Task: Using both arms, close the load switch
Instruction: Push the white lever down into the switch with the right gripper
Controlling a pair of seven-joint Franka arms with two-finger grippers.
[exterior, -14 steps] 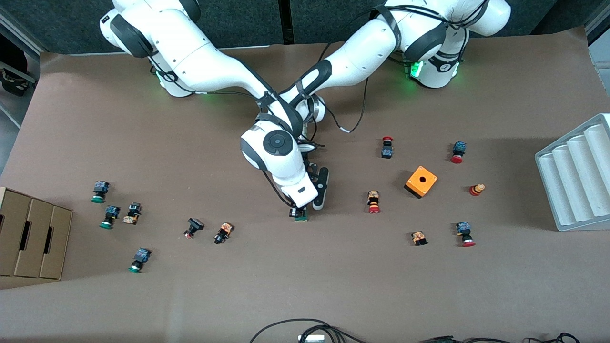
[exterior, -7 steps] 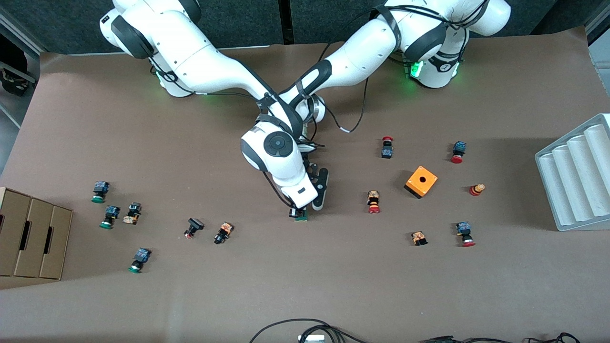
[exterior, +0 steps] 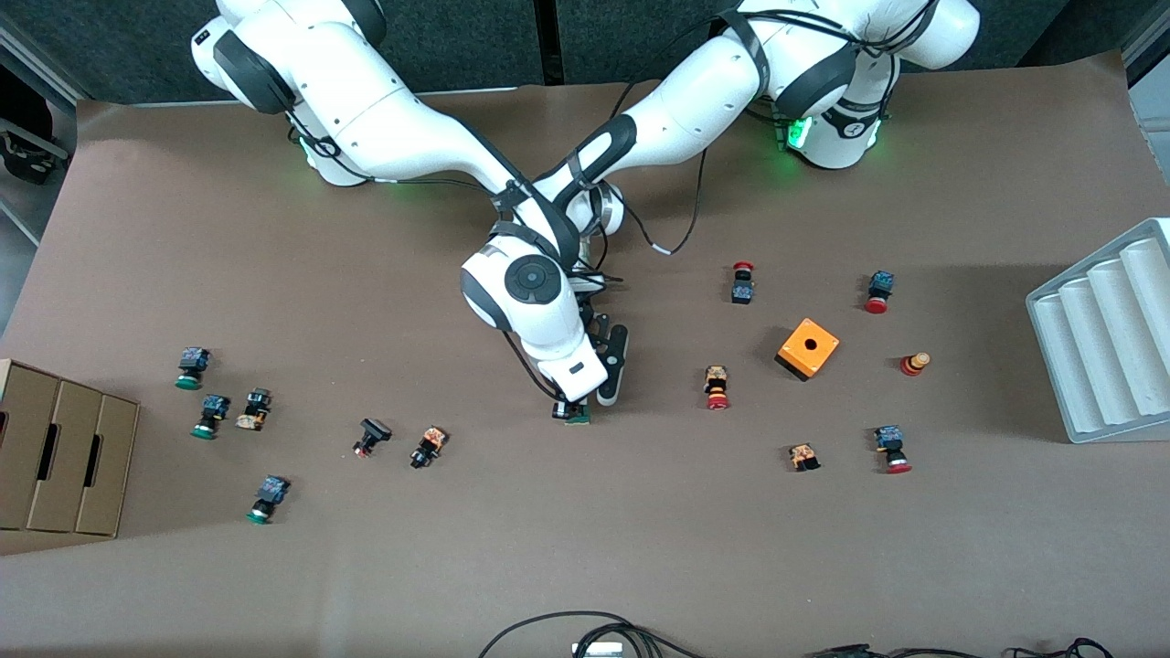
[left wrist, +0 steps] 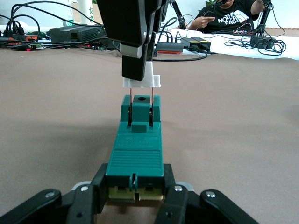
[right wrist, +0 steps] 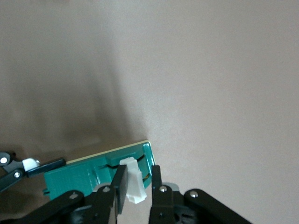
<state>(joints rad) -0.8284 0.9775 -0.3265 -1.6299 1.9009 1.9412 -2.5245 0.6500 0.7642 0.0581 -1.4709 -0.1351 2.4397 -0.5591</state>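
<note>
The load switch (left wrist: 135,149) is a narrow green block lying low over the brown table mid-table. My left gripper (left wrist: 135,192) is shut on the end farther from the front camera. My right gripper (right wrist: 137,186) comes down from above and is part open around the white piece (right wrist: 134,184) at the nearer end (exterior: 577,416). In the left wrist view the white piece (left wrist: 148,82) sits raised above the green body on two thin pins, under the right gripper's fingers (left wrist: 135,60). From the front, the right arm's hand (exterior: 548,320) hides most of the switch and the left gripper.
Push buttons lie scattered around: about six toward the left arm's end, about six toward the right arm's end. An orange cube (exterior: 808,348), a white ridged tray (exterior: 1106,329) and a cardboard box (exterior: 55,457) stand farther out.
</note>
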